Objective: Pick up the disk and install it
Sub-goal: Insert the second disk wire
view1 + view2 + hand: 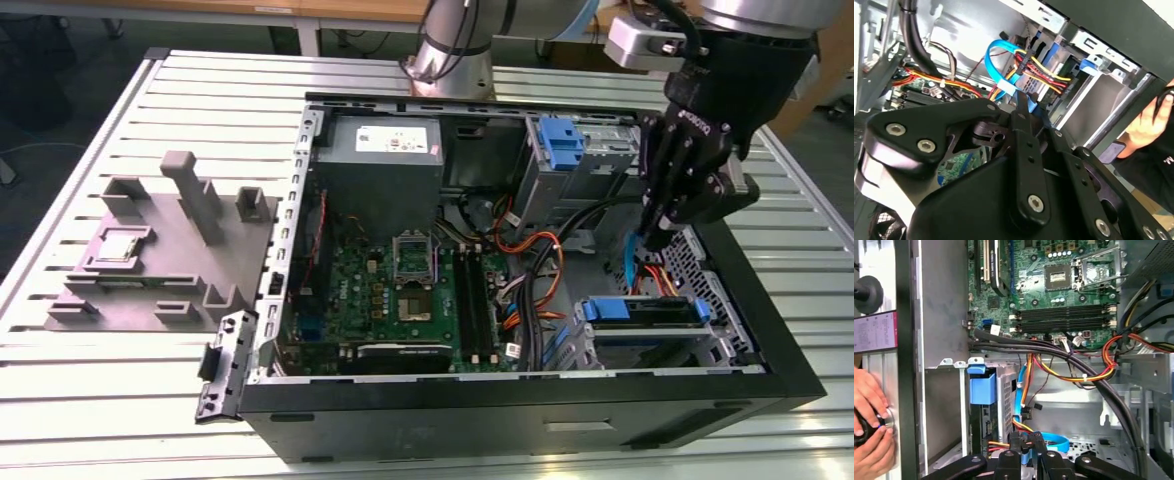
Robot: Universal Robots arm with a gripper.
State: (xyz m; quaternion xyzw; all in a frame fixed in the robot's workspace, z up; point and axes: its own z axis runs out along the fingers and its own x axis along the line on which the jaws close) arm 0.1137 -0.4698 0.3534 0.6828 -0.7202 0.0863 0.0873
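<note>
Inside the computer case (307, 200), toward the exterior view's right, hangs over the drive cage (714, 345) with jaws pinched almost together, apparently on the blue data cable (1051, 442). Finds the disk (641, 312) seated on edge in that cage, just below the jaws, blue frame uppermost, long axis seemingly along the case.
</note>
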